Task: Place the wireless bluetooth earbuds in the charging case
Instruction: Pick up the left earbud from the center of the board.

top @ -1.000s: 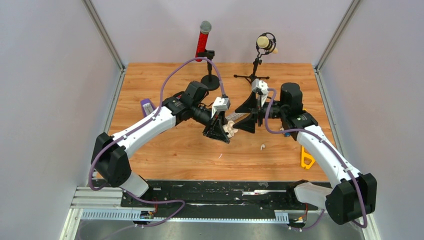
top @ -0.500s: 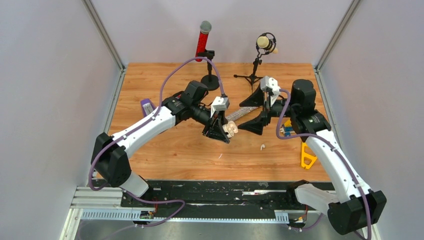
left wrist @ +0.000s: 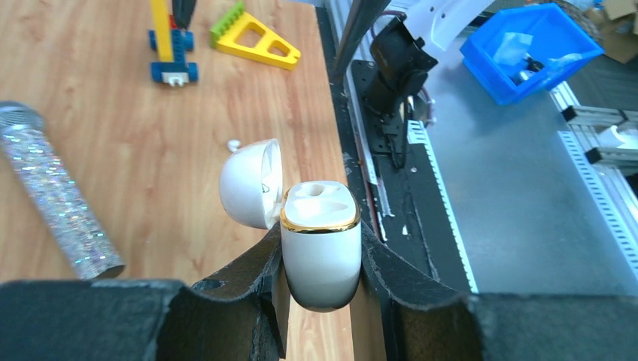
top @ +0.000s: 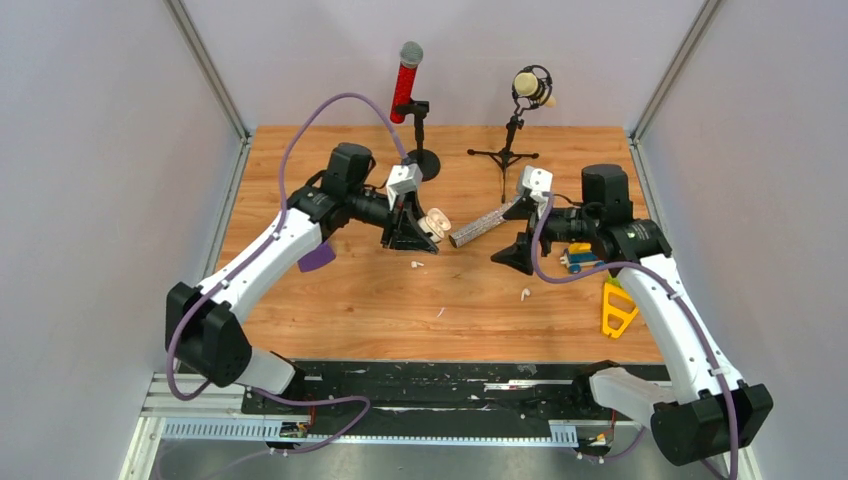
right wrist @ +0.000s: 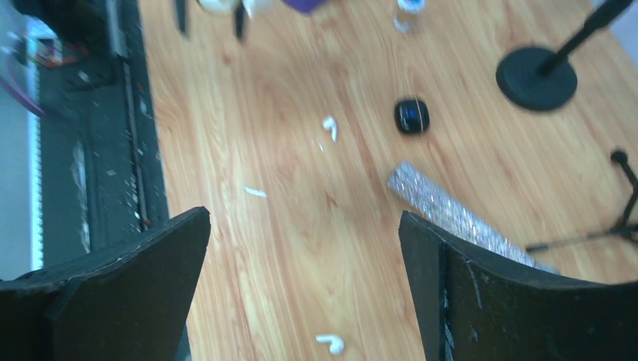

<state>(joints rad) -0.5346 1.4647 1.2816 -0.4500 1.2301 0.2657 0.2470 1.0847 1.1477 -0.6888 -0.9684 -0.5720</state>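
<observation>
Both arms have pulled apart since a moment ago. Our left arm has swung back and to the left, and our right arm has backed off to the right, so the two grippers no longer meet in the middle.

Our left gripper (left wrist: 321, 259) squeezes the white plastic charging case with a gold rim (left wrist: 320, 244) from both sides and holds it up off the wooden table (top: 350, 300). The case stands upright with its round lid (left wrist: 250, 184) flipped open. That way the two holes on top face up, ready for a bud to drop in. Both holes look empty.

Our right gripper (right wrist: 301, 278) is spread wide and holds nothing. We think it is open like that so it can come down over the silver glitter microphone and grip it.

The tiny white plastic earbuds (top: 416, 264) are not in the case yet. One lies on the table just below the left gripper. A second bud (top: 524, 294) lies near the right gripper.

The long silver glitter microphone (top: 485, 225) lies flat between the two grippers.
</observation>
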